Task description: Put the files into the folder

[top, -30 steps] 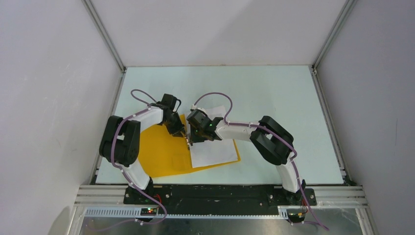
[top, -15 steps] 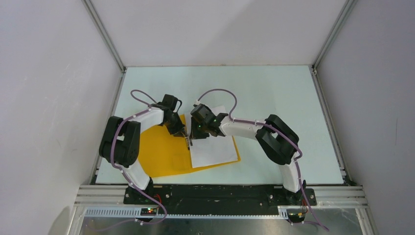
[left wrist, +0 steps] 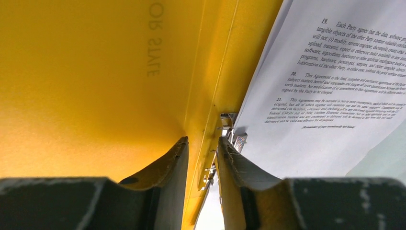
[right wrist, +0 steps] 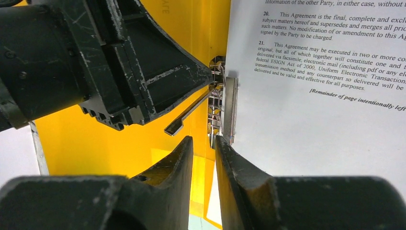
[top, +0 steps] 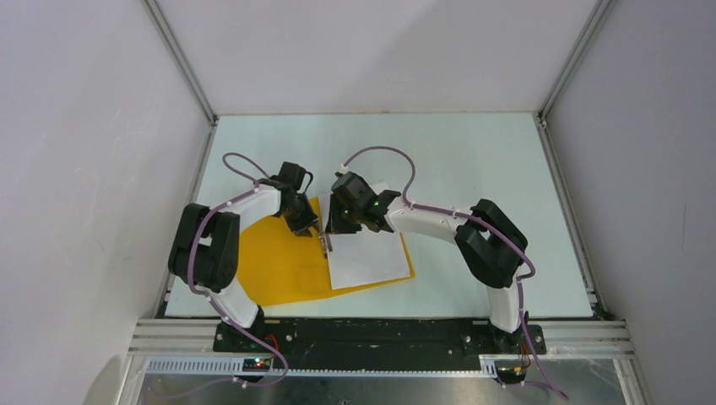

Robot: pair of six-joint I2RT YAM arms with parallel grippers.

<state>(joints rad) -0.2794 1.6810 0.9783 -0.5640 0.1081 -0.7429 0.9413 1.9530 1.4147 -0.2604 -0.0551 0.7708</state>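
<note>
Open orange-yellow folder (top: 279,266) bears white, text-printed files (top: 367,257) inside

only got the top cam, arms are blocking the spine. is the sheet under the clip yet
Observer: in the right wrist view the clip has its flat plate lying on the sheet edge.
Operator: lever up or flat
Observer: the lever sticks out at a slant over the folder, beside the left gripper.
Operator: right gripper holding anything
Observer: no, the right gripper has its fingers slightly apart, nothing between.
</note>
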